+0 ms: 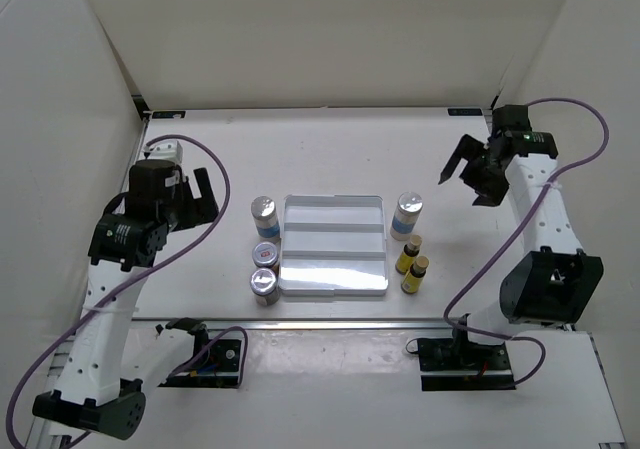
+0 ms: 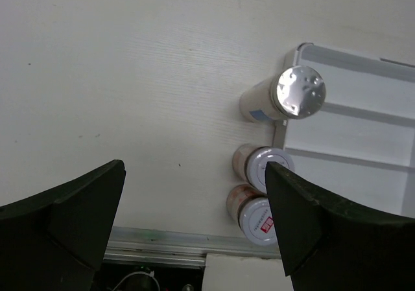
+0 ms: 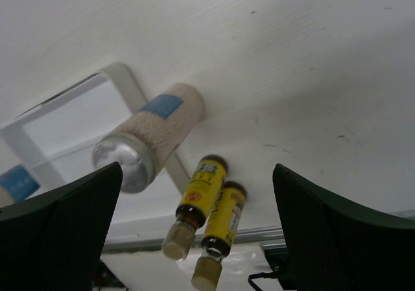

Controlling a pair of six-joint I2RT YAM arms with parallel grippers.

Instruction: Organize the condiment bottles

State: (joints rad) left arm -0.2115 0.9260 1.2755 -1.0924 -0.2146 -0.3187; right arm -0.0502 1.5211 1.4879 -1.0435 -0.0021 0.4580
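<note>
Six condiment bottles stand beside an empty white ridged tray. On its left are a tall silver-capped bottle and two short reddish-labelled jars. On its right are the other tall bottle and two slim yellow bottles. My left gripper is open and empty, left of the tray and above the table. Its wrist view shows the tall bottle and both jars. My right gripper is open and empty, far right. Its wrist view shows the right tall bottle and the yellow pair.
White walls close in the table at the back and on both sides. An aluminium rail runs along the front edge, with the arm bases and cables in front of it. The tray rim shows in the left wrist view and the right wrist view.
</note>
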